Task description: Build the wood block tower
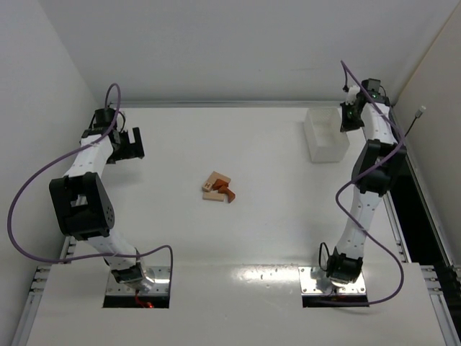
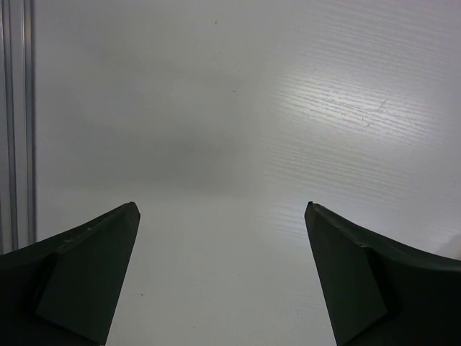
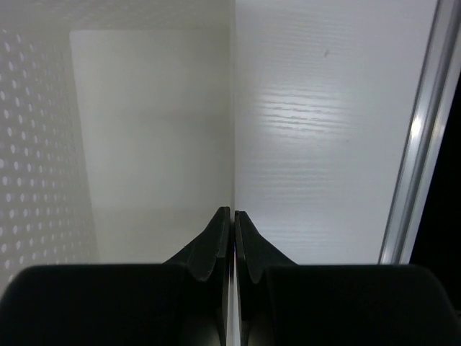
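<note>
Currently: left gripper (image 2: 222,207) is wide open, with nothing between its fingers (image 2: 85,277) and only bare table (image 1: 274,238) ahead of them. Right gripper (image 3: 232,213) is fully closed, fingertips pinched on the white tray's thin wall, holding it. Its fingers line up with one wall of the white tray (image 1: 325,148); in the right wrist view, tray interior is to their left and table surface to their right. The wood blocks (image 1: 218,187) are not stacked yet. They lie in a small loose cluster flat on the table, tan pieces with reddish-orange ones touching them on the cluster's right side. The cluster sits between the two grippers, well apart from both sets of fingers and nearer the arm bases than either.
</note>
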Robot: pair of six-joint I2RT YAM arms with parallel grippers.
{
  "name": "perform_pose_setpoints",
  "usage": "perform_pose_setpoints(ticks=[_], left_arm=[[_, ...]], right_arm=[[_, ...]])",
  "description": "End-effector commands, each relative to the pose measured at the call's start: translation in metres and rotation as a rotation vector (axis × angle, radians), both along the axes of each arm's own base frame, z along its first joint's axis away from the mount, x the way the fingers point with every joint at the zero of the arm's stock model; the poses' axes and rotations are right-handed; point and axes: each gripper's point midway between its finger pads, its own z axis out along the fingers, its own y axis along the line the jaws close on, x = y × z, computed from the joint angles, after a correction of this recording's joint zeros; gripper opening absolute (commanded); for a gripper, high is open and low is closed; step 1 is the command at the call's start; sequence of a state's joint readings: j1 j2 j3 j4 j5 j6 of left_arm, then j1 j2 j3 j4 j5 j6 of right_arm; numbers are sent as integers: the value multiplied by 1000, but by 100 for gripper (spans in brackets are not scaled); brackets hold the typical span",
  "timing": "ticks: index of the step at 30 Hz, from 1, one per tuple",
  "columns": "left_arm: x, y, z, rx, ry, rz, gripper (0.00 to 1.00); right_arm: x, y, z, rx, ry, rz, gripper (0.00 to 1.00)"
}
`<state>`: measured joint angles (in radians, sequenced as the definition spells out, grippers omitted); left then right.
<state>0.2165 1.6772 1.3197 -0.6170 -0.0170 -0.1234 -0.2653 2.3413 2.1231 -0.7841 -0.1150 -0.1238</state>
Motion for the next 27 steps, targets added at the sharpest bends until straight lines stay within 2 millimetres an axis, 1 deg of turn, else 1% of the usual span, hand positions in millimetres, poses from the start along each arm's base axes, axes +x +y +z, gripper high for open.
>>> perform_pose_setpoints(ticks=[1, 2, 3, 5, 6, 7, 8, 9, 10, 11, 12, 13, 14, 15, 16, 17, 18, 19, 20, 21, 22, 23, 24, 25, 26, 27], left_arm=[[-1, 2, 16, 31, -31, 2, 99], [-1, 2, 16, 31, -31, 2, 99], [-1, 2, 16, 31, -31, 2, 99], [-1, 2, 16, 31, -31, 2, 99], [-1, 2, 12, 29, -21, 1, 99], [-1, 2, 12, 29, -21, 1, 99], [-1, 0, 8, 18, -14, -5, 99], [-1, 0, 8, 18, -14, -5, 99], [0, 0, 4, 16, -3, -5, 99], [0, -1, 4, 8, -5, -10, 99], [2, -1, 7, 10, -14, -10, 99], [2, 0, 7, 15, -12, -17, 99], [3, -2, 4, 6, -5, -23, 99], [3, -2, 4, 6, -5, -23, 99], [3, -2, 4, 6, -5, -23, 99], [3, -2, 4, 6, -5, -23, 99], [3, -2, 4, 6, -5, -23, 99], [3, -7, 1, -2, -5, -37, 99], [3, -7, 1, -2, -5, -37, 99], [2, -7, 1, 0, -11, -37, 99], [-2, -10, -4, -12, 0, -43, 99], [-4, -11, -2, -16, -4, -36, 99], [-6, -11, -8, -18, 4, -36, 99], [-6, -11, -4, -16, -5, -36, 99], [-10, -12, -9, -19, 8, -36, 99], [-11, -12, -13, -20, 11, -35, 99]], right_arm=[[26, -21, 36, -33, -139, -13, 0], [24, -26, 36, -40, -139, -15, 0], [24, -26, 29, -36, -127, -15, 0], [26, -29, 30, -46, -133, -21, 0], [25, -30, 30, -53, -131, -26, 5], [25, -30, 30, -53, -131, -26, 20], [25, -30, 30, -53, -131, -26, 28], [24, -33, 30, -67, -127, -37, 39], [22, -33, 26, -64, -117, -37, 49], [22, -33, 26, -64, -117, -37, 67], [20, -34, 33, -76, -127, -44, 75], [17, -33, 29, -70, -125, -51, 81], [16, -31, 33, -65, -134, -46, 91], [12, -28, 43, -63, -155, -40, 96], [11, -20, 49, -58, -173, -24, 99], [9, -10, 55, -19, -196, -2, 99], [-4, 1, 44, 18, -175, 20, 99], [-5, 7, 81, 20, -272, 36, 99], [-10, 27, 92, 57, -304, 99, 99], [-23, 49, 83, 47, -290, 169, 99], [-29, 59, 119, -10, -360, 194, 99], [-37, 88, 118, -29, -342, 249, 99], [-41, 99, 128, -67, -347, 251, 99], [-47, 103, 131, -117, -331, 232, 99], [-59, 125, 139, -134, -321, 306, 99], [-63, 133, 146, -130, -329, 335, 99]])
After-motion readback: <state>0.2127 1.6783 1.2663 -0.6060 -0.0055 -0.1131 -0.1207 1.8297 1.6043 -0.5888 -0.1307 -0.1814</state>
